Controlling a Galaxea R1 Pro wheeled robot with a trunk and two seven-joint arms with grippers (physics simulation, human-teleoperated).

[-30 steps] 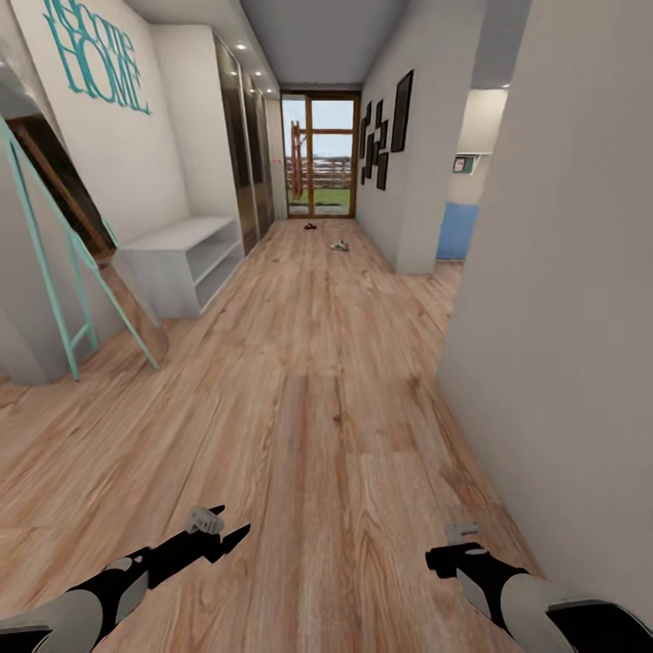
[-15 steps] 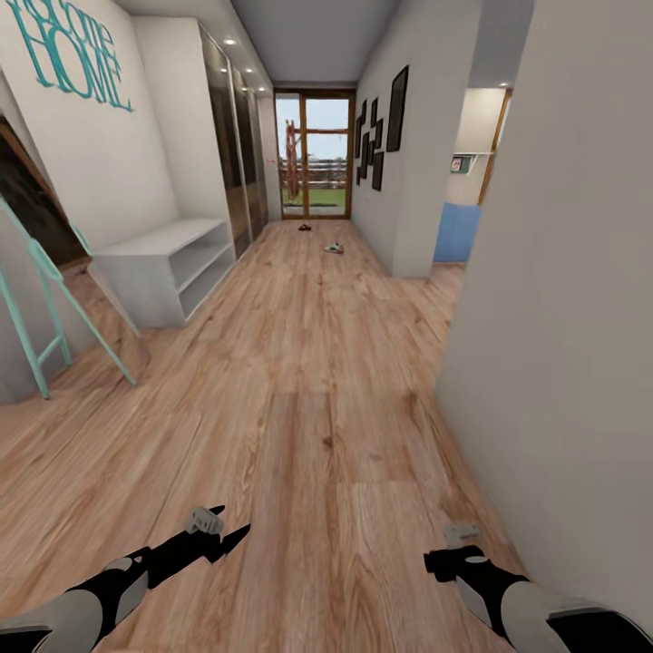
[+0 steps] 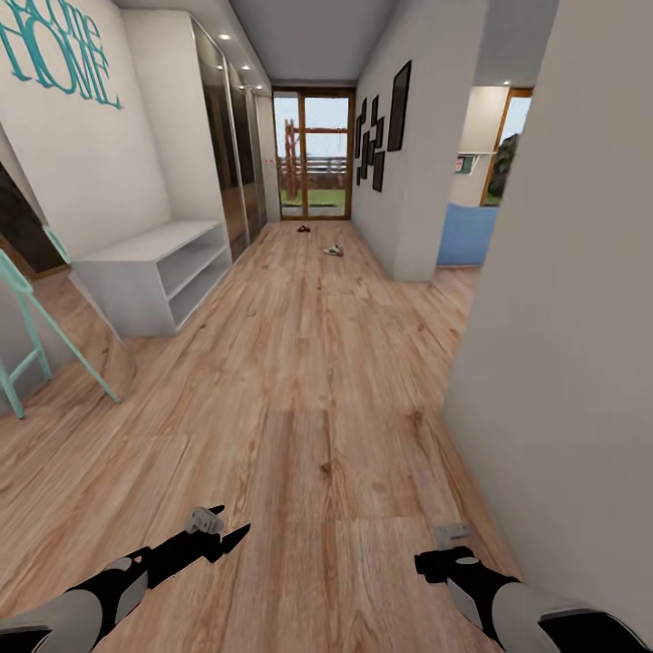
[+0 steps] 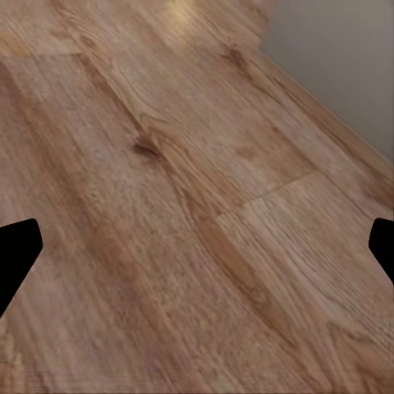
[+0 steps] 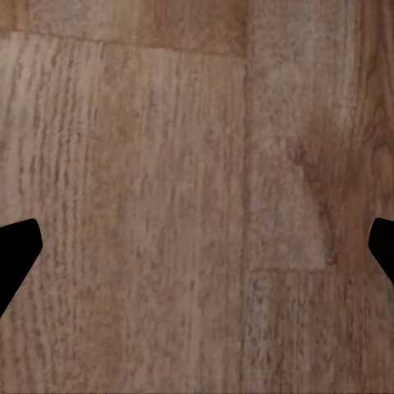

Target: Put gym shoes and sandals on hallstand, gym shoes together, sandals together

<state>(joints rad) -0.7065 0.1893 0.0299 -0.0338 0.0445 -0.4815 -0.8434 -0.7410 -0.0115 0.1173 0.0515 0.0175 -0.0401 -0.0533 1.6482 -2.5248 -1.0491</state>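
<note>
A long corridor of light brown wood-grain plank flooring (image 3: pixel 308 363) runs toward a glazed wooden door (image 3: pixel 315 154) at twelve o'clock. A low pale grey-white bench with two open shelves (image 3: pixel 154 272) stands against the wall at ten o'clock. Far off near the door lie a white gym shoe (image 3: pixel 335 248) and a small dark sandal (image 3: pixel 303 228), well apart. The left gripper (image 3: pixel 218 535) at seven o'clock and the right gripper (image 3: pixel 440 558) at five hang over bare planks, each spread wide and holding nothing.

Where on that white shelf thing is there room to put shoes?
The white bench by the left wall has a bare top and two open shelves that look empty. The wood floor between it and the right-hand wall is open too. The only clutter is small things lying far down near the glass door.
</note>
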